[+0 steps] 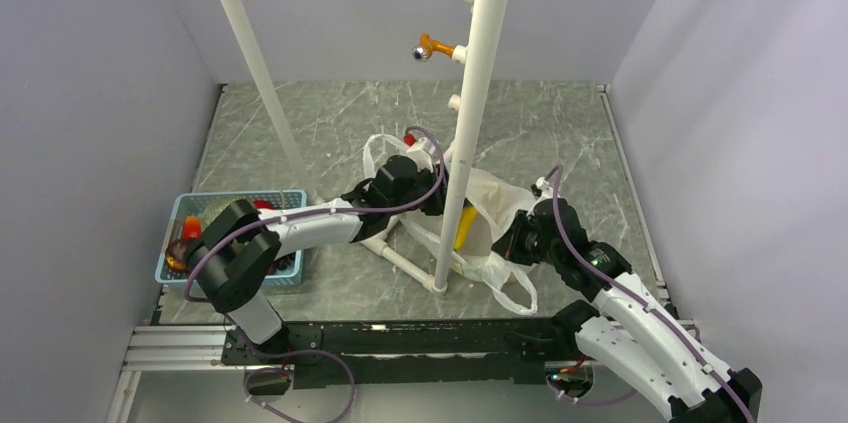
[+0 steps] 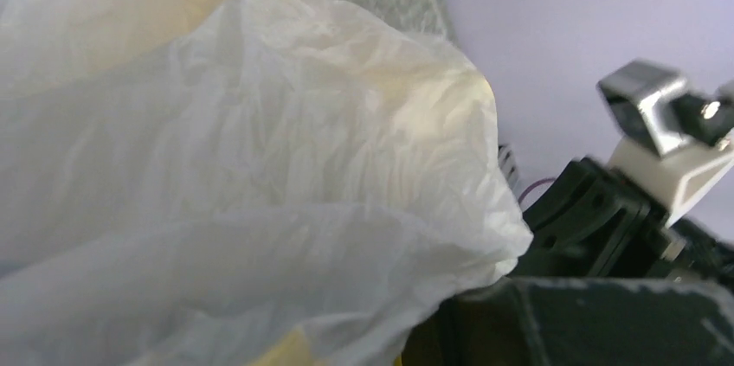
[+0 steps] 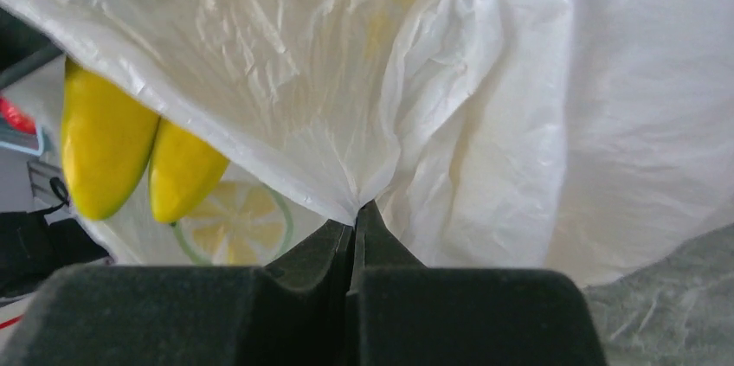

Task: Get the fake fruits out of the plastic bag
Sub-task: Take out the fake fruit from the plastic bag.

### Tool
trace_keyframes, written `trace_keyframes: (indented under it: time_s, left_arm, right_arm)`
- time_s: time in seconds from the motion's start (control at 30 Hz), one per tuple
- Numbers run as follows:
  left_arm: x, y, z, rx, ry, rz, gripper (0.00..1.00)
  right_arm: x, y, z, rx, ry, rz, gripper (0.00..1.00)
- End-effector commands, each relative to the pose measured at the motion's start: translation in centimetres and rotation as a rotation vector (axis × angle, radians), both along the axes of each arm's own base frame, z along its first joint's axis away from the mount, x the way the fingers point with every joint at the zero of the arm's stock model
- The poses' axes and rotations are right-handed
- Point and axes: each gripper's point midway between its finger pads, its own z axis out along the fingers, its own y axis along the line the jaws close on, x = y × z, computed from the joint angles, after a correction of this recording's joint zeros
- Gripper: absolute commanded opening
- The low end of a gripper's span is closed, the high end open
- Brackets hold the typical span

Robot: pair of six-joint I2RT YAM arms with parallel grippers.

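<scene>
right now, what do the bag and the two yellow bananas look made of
plastic bag: thin plastic film, translucent white; it crinkles finely and yellow shows through.
bananas: probably hard moulded plastic, smooth with a soft sheen and uniform colour.

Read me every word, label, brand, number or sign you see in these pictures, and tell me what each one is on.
None: no view shows readable text.
The plastic bag is plain, with no lettering.
The lemon-slice shape beside the bananas carries no letters.
The small red and white patch at the left edge of the right wrist view is too blurred to read.
</scene>
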Motion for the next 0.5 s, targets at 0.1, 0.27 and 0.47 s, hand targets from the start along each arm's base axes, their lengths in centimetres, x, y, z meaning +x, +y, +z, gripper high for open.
trace_keyframes:
  time_s: [0.1, 0.27, 0.47]
  left_arm:
    - [2.5, -3.3, 5.3, -0.330, 0.077, 0.043, 0.00]
    - [1.4, -4.9, 5.2, -0.369, 0.255, -0.076, 0.00]
    - [-2.7, -3.5, 6.6, -0.511, 0.339, -0.232, 0.00]
  right_arm:
    - [0.6, 3.8, 3.7, 0.133, -0.129, 0.203, 0.00]
    - [2.5, -1.1, 3.2, -0.067, -0.138, -0.035, 0.00]
    - [4.3, -4.9, 4.0, -0.148, -0.193, -0.286, 0.00]
